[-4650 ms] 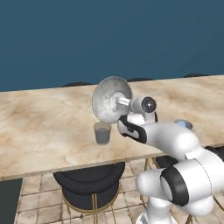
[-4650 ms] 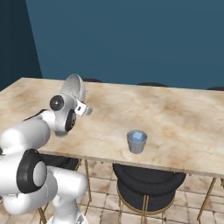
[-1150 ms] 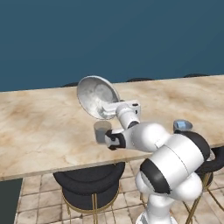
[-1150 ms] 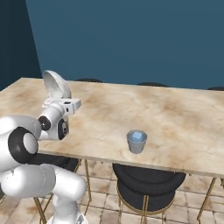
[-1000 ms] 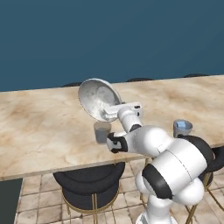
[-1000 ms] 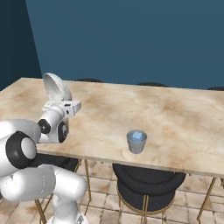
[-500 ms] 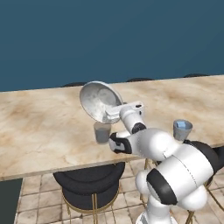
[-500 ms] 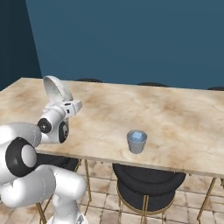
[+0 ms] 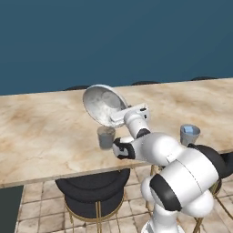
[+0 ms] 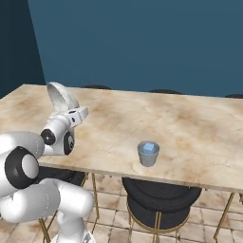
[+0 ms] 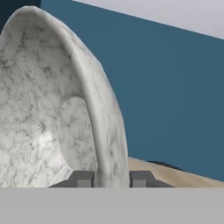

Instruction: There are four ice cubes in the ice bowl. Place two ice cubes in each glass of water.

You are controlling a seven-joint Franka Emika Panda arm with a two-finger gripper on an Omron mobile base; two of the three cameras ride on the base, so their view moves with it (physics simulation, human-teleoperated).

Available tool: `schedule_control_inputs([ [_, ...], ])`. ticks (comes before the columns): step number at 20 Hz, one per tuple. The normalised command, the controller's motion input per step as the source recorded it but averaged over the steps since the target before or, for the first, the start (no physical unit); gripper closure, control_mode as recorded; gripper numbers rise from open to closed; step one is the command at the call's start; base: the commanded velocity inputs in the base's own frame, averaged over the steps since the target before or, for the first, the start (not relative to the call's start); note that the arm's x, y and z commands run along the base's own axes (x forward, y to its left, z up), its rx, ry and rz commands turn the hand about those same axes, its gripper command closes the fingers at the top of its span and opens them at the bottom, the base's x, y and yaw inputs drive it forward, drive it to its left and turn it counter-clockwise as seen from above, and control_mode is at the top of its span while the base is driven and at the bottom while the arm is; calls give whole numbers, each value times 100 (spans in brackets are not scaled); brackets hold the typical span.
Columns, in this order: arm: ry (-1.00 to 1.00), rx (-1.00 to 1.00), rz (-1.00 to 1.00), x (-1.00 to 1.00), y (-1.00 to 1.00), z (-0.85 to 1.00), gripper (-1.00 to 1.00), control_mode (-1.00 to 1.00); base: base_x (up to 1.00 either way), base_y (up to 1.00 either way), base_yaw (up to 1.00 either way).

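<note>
Claw (image 11: 112, 179) clamped on rim of bowl (image 9: 103, 105), one finger each side of the wall (hand view). Bowl held up off tabletop (image 9: 41, 132), tipped steeply on edge, mouth facing left base cam; inside looks bare, no cubes seen in it. Directly below bowl, near front edge: glass (image 9: 106, 137), upright; contents unclear at this res. Second glass (image 10: 148, 153) well apart to robot's right, upright, w/ pale blue ice (image 10: 149, 147) at top; count not resolvable, poss. two. Black stools (image 10: 159, 197) under tabletop. Blue wall (image 10: 142, 42) behind.
</note>
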Motion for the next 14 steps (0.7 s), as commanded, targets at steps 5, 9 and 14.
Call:
schedule_control_inputs([
  [5, -17, 0, 0, 0, 1, 7, 100, -100, 0, 0, 0],
  [9, -9, -16, 7, -18, 16, -23, 100, -100, 0, 0, 0],
  [14, 0, -16, 1, -1, 22, -4, 100, -100, 0, 0, 0],
])
